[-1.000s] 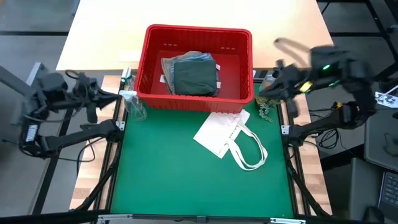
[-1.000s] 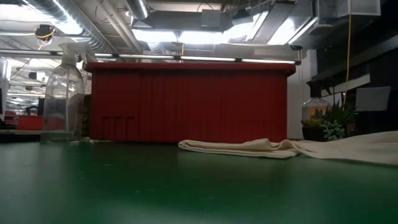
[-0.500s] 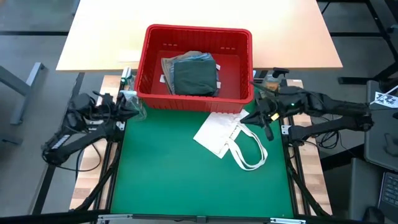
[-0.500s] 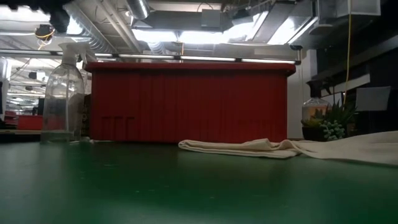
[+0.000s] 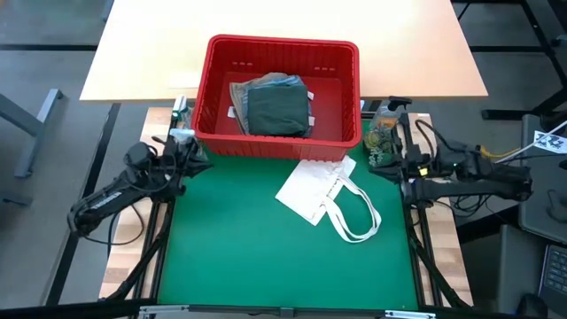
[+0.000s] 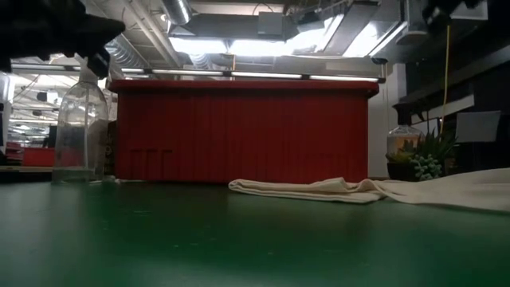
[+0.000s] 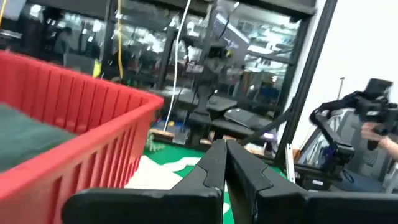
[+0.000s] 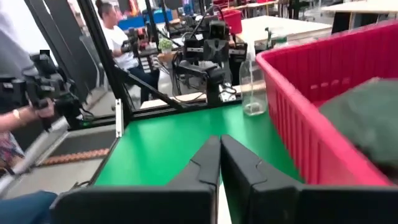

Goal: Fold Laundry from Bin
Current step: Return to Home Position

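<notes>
A white tote bag lies flat just right of centre in the high view, handles toward lower right, on a green mat. In the low view a clear spray bottle stands at left and a small plant at right. A seated person shows at upper left of the right wrist view.

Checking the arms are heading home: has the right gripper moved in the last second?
Yes. In the high view the right gripper has moved lower, still near the red bin's front right corner.
</notes>
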Controlling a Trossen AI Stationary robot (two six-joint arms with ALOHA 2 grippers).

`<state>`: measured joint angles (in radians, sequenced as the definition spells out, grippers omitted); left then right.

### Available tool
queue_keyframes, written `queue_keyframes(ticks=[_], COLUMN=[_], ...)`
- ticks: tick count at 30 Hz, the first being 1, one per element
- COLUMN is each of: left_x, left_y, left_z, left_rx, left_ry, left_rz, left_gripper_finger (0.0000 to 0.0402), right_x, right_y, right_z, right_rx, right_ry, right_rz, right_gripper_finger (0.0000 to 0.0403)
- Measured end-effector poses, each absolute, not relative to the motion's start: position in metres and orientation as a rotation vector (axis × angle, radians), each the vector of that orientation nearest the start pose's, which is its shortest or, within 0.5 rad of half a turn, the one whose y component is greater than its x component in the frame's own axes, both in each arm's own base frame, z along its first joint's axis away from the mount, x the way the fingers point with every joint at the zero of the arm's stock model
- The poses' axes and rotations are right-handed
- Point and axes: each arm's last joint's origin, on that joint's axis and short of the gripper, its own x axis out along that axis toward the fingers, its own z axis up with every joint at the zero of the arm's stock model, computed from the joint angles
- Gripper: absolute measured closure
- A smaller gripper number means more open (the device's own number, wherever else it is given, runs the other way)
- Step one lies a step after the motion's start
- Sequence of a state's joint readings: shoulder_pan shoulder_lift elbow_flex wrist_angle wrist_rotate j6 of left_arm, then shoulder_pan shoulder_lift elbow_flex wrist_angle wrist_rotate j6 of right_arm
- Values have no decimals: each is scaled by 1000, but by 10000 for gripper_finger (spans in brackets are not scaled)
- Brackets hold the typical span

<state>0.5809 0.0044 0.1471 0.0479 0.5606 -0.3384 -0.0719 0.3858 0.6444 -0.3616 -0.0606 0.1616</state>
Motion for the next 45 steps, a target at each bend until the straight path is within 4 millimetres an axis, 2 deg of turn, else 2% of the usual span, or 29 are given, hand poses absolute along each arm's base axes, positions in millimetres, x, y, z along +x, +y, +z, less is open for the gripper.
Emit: queue_keyframes(ticks=[7, 16, 21, 45], left_x=[85, 88, 89, 89], left_y=[31, 27, 26, 26], left_z=[191, 191, 190, 191], left_rx=[-191, -164, -159, -158], left_ry=[-234, -236, -231, -236], left_rz=[-74, -77, -95, -89], left_gripper_finger=[398, 398, 398, 398], right_x=[83, 94, 98, 99], right_y=[-4, -5, -5, -6], right_z=[255, 192, 168, 166], right_rx=[250, 291, 295, 359], right_ry=[15, -6, 56, 66], right_rz=[-13, 0, -10, -31], right_gripper_finger=[388, 388, 388, 388])
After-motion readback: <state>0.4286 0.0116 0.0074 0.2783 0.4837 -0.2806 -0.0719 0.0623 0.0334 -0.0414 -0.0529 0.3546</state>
